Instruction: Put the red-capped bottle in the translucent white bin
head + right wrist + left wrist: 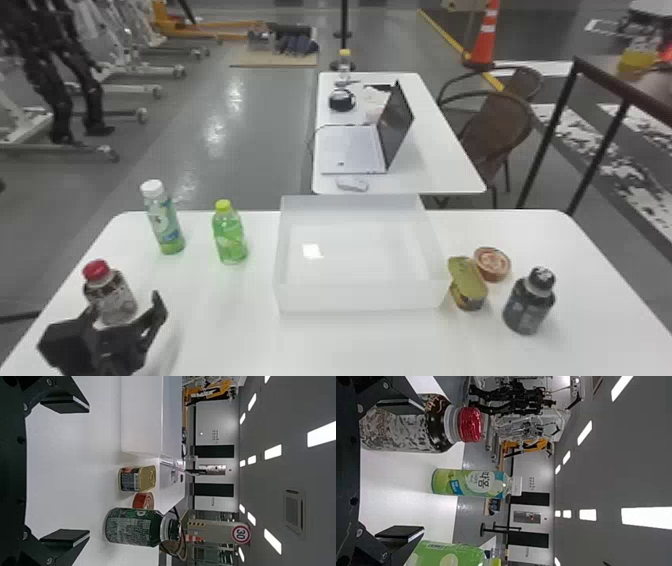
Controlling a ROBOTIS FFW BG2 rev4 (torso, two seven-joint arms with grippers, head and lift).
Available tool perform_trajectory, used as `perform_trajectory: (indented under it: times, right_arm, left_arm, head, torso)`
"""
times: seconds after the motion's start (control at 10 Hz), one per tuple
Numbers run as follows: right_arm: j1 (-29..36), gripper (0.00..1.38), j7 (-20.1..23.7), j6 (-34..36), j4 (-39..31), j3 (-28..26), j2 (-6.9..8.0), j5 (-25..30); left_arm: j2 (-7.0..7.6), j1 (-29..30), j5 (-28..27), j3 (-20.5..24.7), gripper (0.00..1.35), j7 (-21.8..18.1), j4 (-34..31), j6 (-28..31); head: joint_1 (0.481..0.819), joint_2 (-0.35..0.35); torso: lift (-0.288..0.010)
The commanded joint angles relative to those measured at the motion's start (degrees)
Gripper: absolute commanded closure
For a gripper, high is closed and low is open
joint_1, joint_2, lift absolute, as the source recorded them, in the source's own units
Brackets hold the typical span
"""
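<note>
The jaws of the left gripper [125,302] and right gripper [89,471] stand wide apart, holding nothing, the left pair presumably to straddle the bottle. On the table [350,345], the bin [357,298] sits centrally, open-topped for a drop from above; the bottle [117,306] stands upright, well to its left, its body lower than the red cap [96,270] and likely the better grip.

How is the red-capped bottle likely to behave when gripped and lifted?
The red-capped bottle looks dark at its shoulder, so it is probably filled and fairly heavy. Its rounded sides might turn in a grip. Standing taller than wide, it could tip if nudged.
</note>
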Motion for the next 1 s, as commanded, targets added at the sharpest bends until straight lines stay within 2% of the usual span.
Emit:
perform_trajectory:
  times: [0.0,0.2,0.6,0.7,0.8,0.9]
  right_arm:
    - [-0.31,0.18,0.55,-0.12,0.25,-0.13,0.05,0.00]
    - [-0.93,0.18,2.22,-0.12,0.42,-0.92,0.05,0.35]
    - [-3.04,0.18,9.51,-0.73,1.13,-6.81,0.05,3.69]
    - [-3.48,0.18,10.48,-0.99,1.48,-7.51,0.05,3.95]
    - [-3.65,0.18,10.66,-1.17,1.57,-7.51,0.05,4.04]
    - [-3.65,0.18,10.74,-1.17,1.65,-7.51,0.05,4.04]
  left_arm:
    - [0.34,-0.87,0.08,-0.19,0.23,2.53,0.70,0.58]
    - [0.60,-2.97,0.69,0.25,0.23,3.59,3.86,0.40]
    - [3.24,-8.86,4.30,-3.36,0.24,4.11,9.05,2.95]
    - [3.68,-9.48,4.74,-3.97,0.28,4.20,9.40,3.48]
    - [3.85,-9.48,5.09,-4.24,0.38,4.99,9.40,3.74]
    - [3.94,-9.39,5.53,-4.15,0.62,4.99,9.49,4.10]
  head:
    - [0.549,0.000]
    - [0.549,0.000]
    - [0.549,0.000]
    - [0.549,0.000]
    - [0.549,0.000]
    - [0.549,0.000]
  torso:
    - [-0.100]
    - [-0.100]
    - [-0.100]
    - [-0.100]
    - [-0.100]
    - [-0.100]
